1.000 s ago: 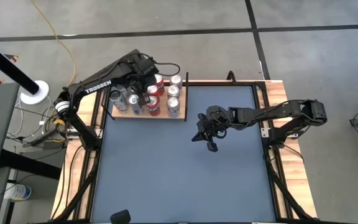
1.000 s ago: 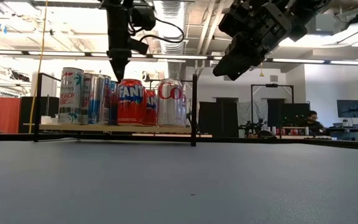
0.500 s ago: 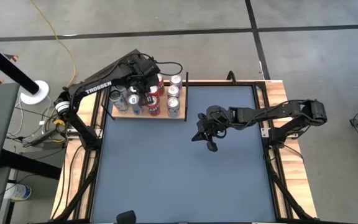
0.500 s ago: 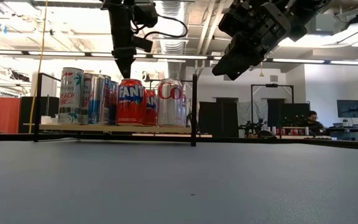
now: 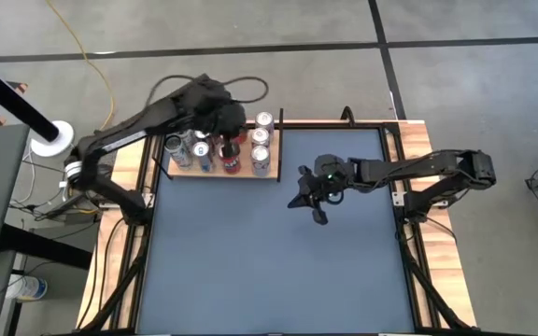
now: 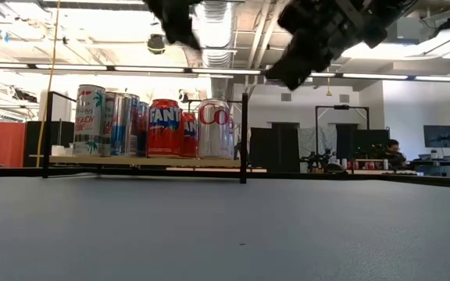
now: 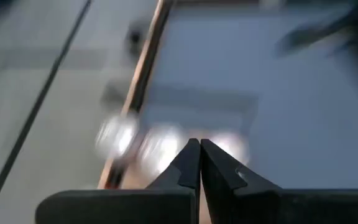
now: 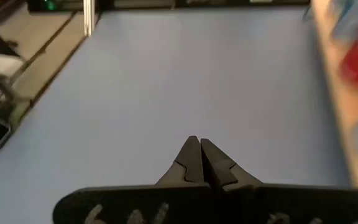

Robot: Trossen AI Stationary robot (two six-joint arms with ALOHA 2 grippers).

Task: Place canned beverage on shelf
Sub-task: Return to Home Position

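The shelf (image 5: 250, 175), a light wooden board with thin black posts, stands at the table's far left. Several drink cans (image 5: 262, 140) stand upright on it, among them a red Fanta can (image 6: 163, 127) and a silver Coke can (image 6: 214, 128). My left gripper (image 5: 229, 138) hangs shut above the cans, clear of them. It also shows at the top of the low view (image 6: 180, 23) and in its wrist view (image 7: 199, 149). My right gripper (image 5: 293, 204) hangs shut over the table's middle, right of the shelf, with nothing in it (image 8: 199, 146).
The blue tabletop (image 5: 269, 271) lies bare in front of and to the right of the shelf. Narrow wooden strips (image 5: 409, 187) edge the table. A black post (image 6: 244, 136) stands at the shelf's right end.
My left gripper has risen well above the cans on the shelf and tipped from pointing straight down to slanting forward, staying shut. The cans have kept their places.
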